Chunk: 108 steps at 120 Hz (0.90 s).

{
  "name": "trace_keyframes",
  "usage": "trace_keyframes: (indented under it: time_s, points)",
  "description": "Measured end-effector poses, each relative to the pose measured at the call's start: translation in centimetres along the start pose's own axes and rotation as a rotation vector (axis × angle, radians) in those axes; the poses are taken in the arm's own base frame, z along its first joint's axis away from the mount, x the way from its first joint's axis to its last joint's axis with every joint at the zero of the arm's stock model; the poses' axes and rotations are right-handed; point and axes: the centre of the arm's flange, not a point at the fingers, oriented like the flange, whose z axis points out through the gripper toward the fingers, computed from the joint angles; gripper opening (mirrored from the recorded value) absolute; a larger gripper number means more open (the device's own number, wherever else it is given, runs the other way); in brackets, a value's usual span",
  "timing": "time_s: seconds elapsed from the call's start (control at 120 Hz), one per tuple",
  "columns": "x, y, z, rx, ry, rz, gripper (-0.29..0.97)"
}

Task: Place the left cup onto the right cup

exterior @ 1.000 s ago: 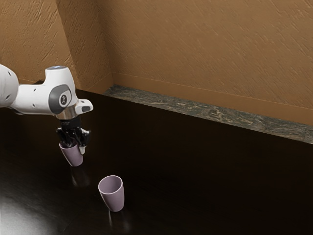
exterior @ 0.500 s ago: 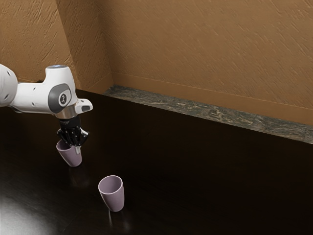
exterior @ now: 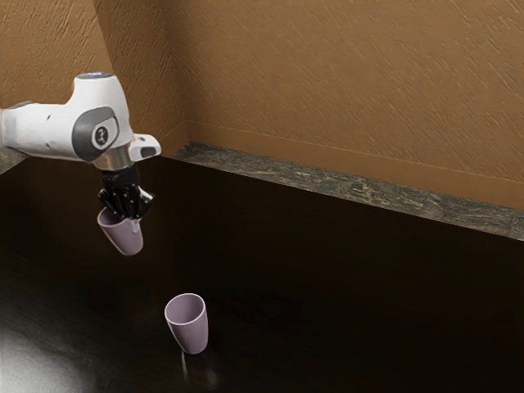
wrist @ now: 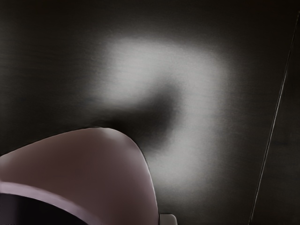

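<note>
Lifting now: my gripper [exterior: 124, 219], clamped on the left cup [exterior: 123, 237], has carried it up off the table [exterior: 344, 295]; hand points down, cup tilted, right cup [exterior: 187, 322] standing apart.

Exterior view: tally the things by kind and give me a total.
Purple cups: 2, the held cup in the end effector, clear of the table, and the standing cup on it.
Robot arm: 1, end effector included.
Table: 1.
Total: 4.
</note>
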Motion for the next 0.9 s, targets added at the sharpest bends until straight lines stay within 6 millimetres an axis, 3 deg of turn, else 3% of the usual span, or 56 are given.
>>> trace_keyframes:
  time_s: [0.292,0.642,0.775,0.9]
  points:
    - [-2.4,8.0,-3.5,0.044,-0.034,0.052,-0.11]
    - [-6.9,17.1,-5.9,0.085,-0.063,0.048,-0.11]
    - [-8.3,18.9,-6.2,0.092,-0.077,0.006,-0.11]
    - [-9.0,18.4,-6.3,0.095,-0.09,-0.071,-0.11]
